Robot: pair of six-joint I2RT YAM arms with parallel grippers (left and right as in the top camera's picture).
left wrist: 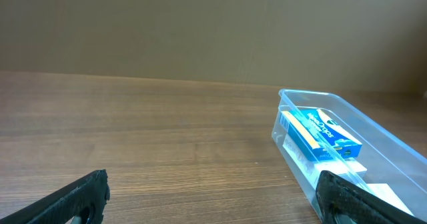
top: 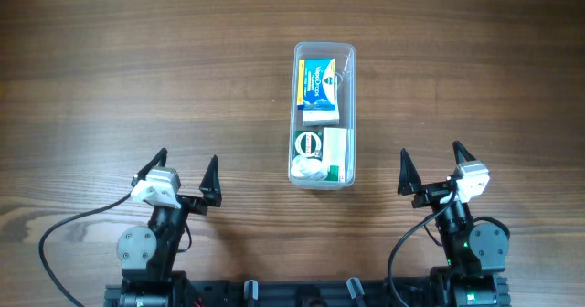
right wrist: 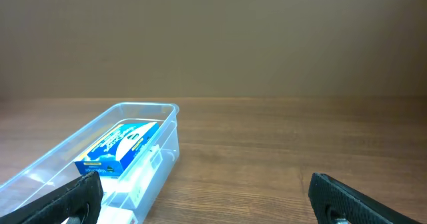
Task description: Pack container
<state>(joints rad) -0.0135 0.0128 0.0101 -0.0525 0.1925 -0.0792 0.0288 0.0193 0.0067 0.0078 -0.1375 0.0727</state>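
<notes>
The container [top: 353, 115], a long clear tub with rounded corners, was seen in the overhead view a little right of the centre of the frame, with its long side running from top to bottom. It was placed on the wooden table [top: 137, 69]. In its upper half a blue and yellow box [top: 319, 86] was laid flat. In the lower half a white box with a green edge [top: 335, 152] was seen at the right, and just beside it at the left a small round white item with a dark green label [top: 309, 143]; what it was exactly could not be told.

In the left wrist view the container [left wrist: 303, 93] was found at the right side of the frame, with the blue and yellow box [left wrist: 327, 134] inside. In the right wrist view the container [right wrist: 168, 151] was at the lower left, again with that box [right wrist: 120, 147] visible.

The left gripper [top: 188, 154] was seen at the lower left of the overhead frame, with its fingers [left wrist: 73, 197] spread wide and nothing between them. The right gripper [top: 430, 147] was at the lower right, its fingers [right wrist: 347, 197] also spread wide and holding nothing. Both grippers were well apart from the container. A black cable [top: 73, 223] was laid beside the left arm
</notes>
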